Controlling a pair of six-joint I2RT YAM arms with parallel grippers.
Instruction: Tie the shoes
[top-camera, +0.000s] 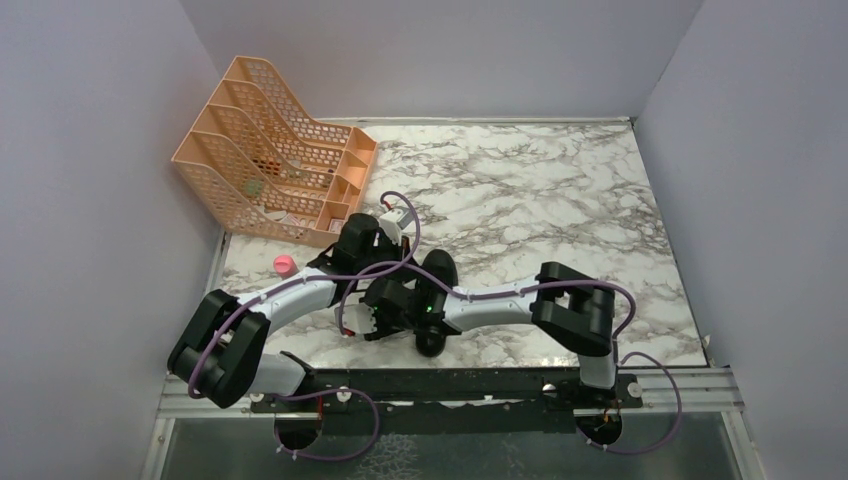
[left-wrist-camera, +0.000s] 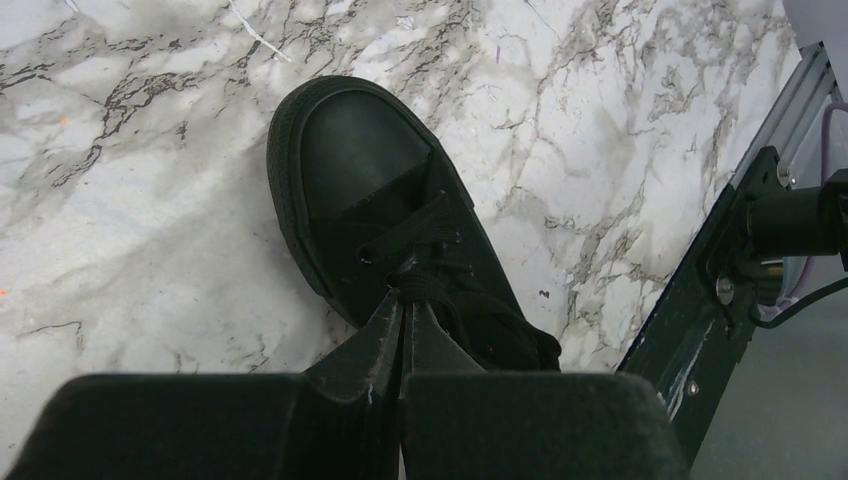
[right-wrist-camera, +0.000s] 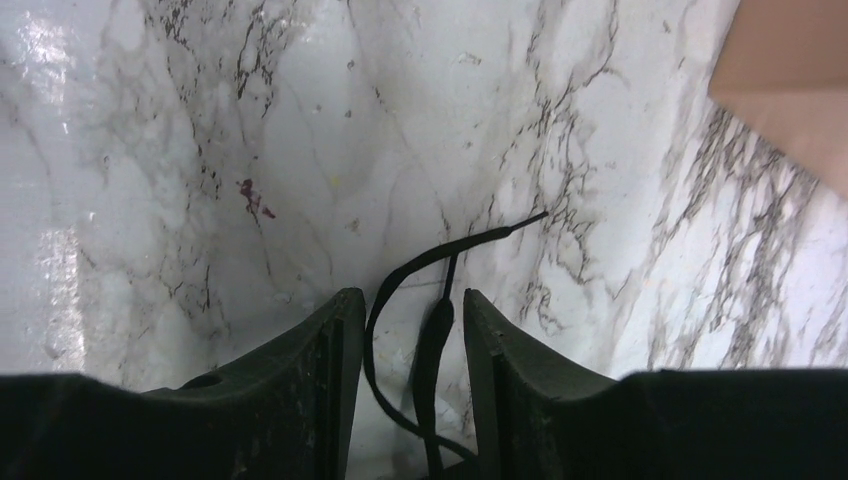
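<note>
Pale lilac walls (top-camera: 90, 200) enclose a white, grey-veined marble table (top-camera: 540, 190), with a peach mesh file rack (top-camera: 270, 165) at its far left. The black shoe (left-wrist-camera: 370, 190) lies on the marble near the front rail (top-camera: 450, 385). The left gripper (left-wrist-camera: 405, 300) is closed tight, tips on the laces (left-wrist-camera: 420, 235); I cannot tell if it pinches one. The right gripper (right-wrist-camera: 407, 297) stands half apart, a loose strand (right-wrist-camera: 470, 243) looping unclamped between its fingers

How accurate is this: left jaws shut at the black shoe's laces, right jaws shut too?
No: the right wrist view shows the right gripper with jaws apart around thin black lace. The left gripper is shut at laces of the slim black shoe.
</note>
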